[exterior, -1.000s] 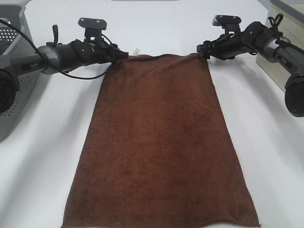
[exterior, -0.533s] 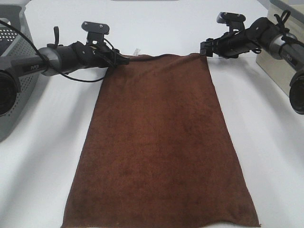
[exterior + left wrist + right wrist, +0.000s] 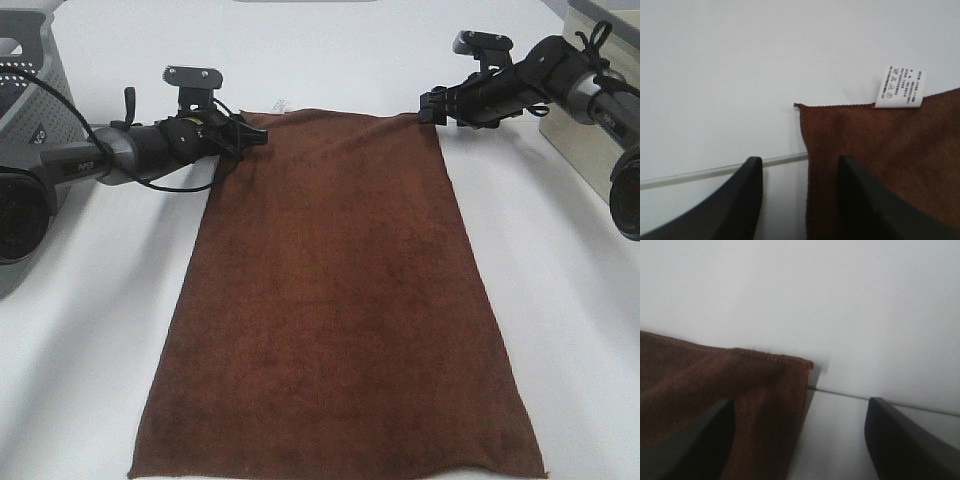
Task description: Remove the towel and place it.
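Note:
The dark reddish-brown towel (image 3: 340,300) lies spread flat on the white table (image 3: 560,330), its long side running from the far edge toward the front. Its white label (image 3: 283,104) is at the far left corner. My left gripper (image 3: 248,135) is low at that corner and open. In the left wrist view the towel (image 3: 890,160) and its label (image 3: 900,87) lie flat, with one finger (image 3: 865,200) over the cloth and the other (image 3: 740,200) over bare table. My right gripper (image 3: 430,104) is open at the far right corner, which lies flat between its wide-apart jaws in the right wrist view (image 3: 715,390).
A grey perforated basket (image 3: 30,90) stands at the left edge, behind the left arm. A pale box (image 3: 590,120) stands at the right edge, behind the right arm. White table shows on both sides of the towel.
The left gripper has dropped a little. The towel's far left corner now lies loose and flat. The right gripper has hardly moved.

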